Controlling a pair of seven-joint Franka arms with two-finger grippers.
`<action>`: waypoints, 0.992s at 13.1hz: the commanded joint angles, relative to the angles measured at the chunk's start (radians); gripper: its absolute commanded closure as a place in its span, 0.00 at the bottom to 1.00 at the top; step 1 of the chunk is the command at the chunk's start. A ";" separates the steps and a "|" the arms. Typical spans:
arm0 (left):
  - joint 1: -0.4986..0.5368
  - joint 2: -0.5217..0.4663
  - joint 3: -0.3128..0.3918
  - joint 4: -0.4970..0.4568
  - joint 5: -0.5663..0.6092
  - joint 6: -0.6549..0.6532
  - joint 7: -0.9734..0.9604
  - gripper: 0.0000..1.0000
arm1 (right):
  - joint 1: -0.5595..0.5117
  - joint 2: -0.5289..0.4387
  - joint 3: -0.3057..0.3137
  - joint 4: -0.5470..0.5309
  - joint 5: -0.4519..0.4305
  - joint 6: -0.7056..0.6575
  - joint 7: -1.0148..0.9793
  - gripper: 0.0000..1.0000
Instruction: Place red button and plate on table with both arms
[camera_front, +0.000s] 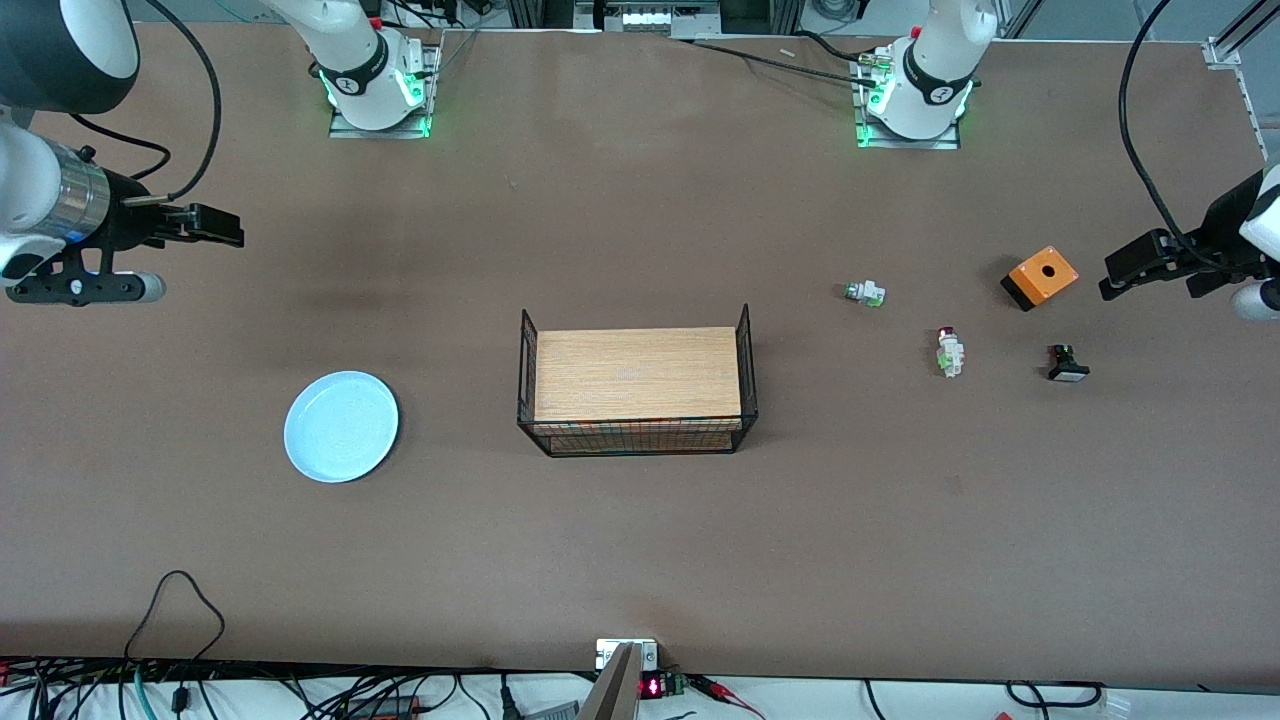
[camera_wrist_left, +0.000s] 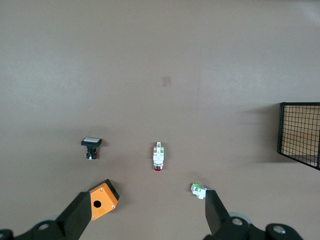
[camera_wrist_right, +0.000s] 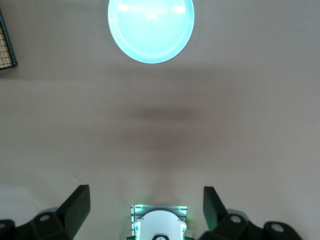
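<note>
Two-arm workspace before any contact. The red button (camera_front: 947, 351) lies on its side on the table (camera_front: 640, 540) toward the left arm's end, between the green-capped button (camera_front: 864, 292) and the black button (camera_front: 1066, 364), with the orange box (camera_front: 1040, 277) farther from the front camera. It looks light, rigid and inclined to roll; a grip across the white body, not the smooth red cap, seems safest. The plate (camera_front: 341, 426) rests flat toward the right arm's end, well apart from the wire rack (camera_front: 637, 392) at centre (probably stiff, glossy and breakable, so the raised rim is the likely purchase, one finger under the edge). The left gripper (camera_wrist_left: 145, 212) hangs over the orange box and green-capped button, fingers spread wide and empty. The right gripper (camera_wrist_right: 146, 205) moves over bare table between its base and the plate, likewise wide open and holding nothing.
</note>
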 joint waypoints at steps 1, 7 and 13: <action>-0.007 -0.022 0.004 -0.017 -0.007 -0.007 0.008 0.00 | 0.002 -0.020 0.003 -0.009 0.018 -0.005 0.014 0.00; -0.007 -0.022 0.004 -0.016 -0.006 -0.007 0.008 0.00 | 0.002 -0.142 0.003 -0.173 0.018 0.109 0.008 0.00; -0.007 -0.022 0.004 -0.017 -0.006 -0.007 0.008 0.00 | 0.034 -0.133 0.005 -0.120 -0.011 0.050 0.016 0.00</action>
